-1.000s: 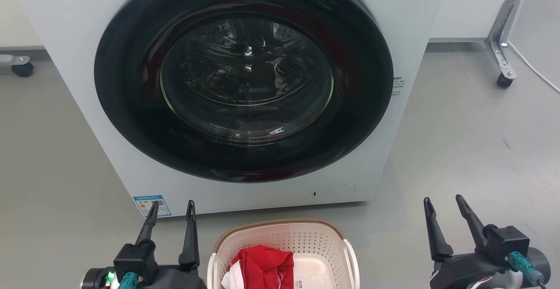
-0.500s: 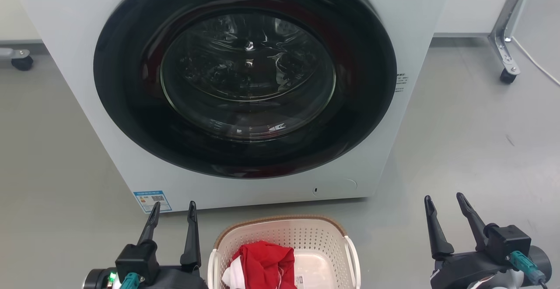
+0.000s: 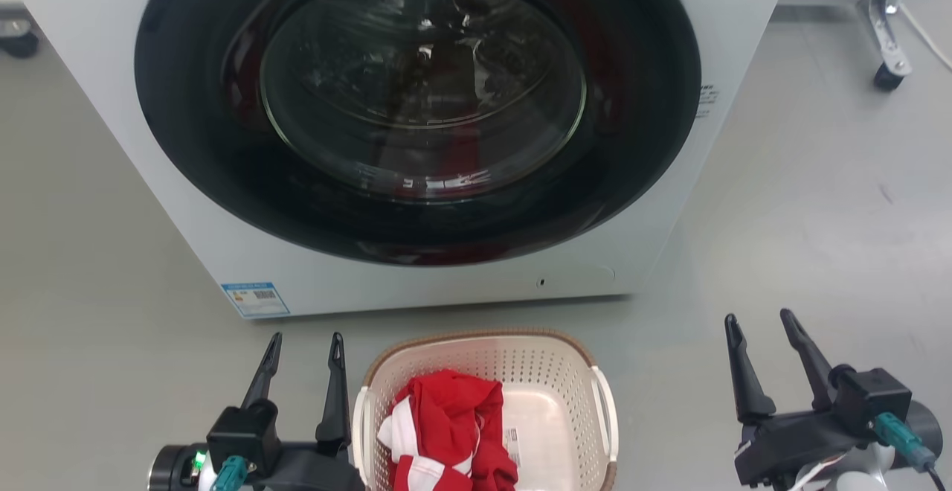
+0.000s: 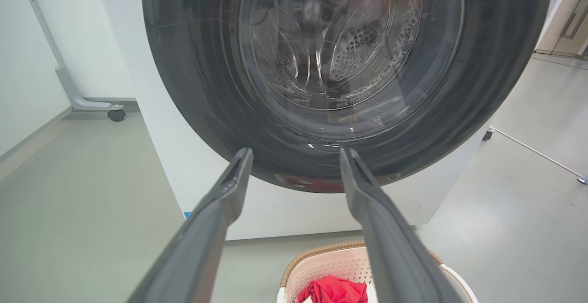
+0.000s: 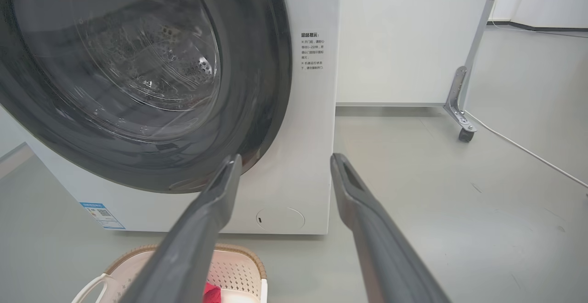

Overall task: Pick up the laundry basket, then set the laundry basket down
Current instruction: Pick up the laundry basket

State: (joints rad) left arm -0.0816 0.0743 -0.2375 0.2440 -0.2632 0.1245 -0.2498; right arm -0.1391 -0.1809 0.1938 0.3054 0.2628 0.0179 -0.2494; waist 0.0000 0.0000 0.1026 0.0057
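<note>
Laundry basket (image 3: 476,335) stands on grey floor (image 3: 803,238) between the two grippers, upright, rim up. It lies just inboard of left gripper (image 3: 306,338): white left handle (image 3: 359,416) sits close beside that gripper's inner finger; contact cannot be told. Right gripper (image 3: 758,316) is well apart from right handle (image 3: 606,409). Red-and-white garment (image 3: 446,416) lies inside the basket, toward the left-gripper side. Both grippers: fingers spread, nothing between them, tips pointing at washing machine (image 3: 669,208). Its dark round door (image 3: 424,82) is closed, ahead of the fingertips. Blue sticker (image 3: 255,298) just beyond left gripper's tips
</note>
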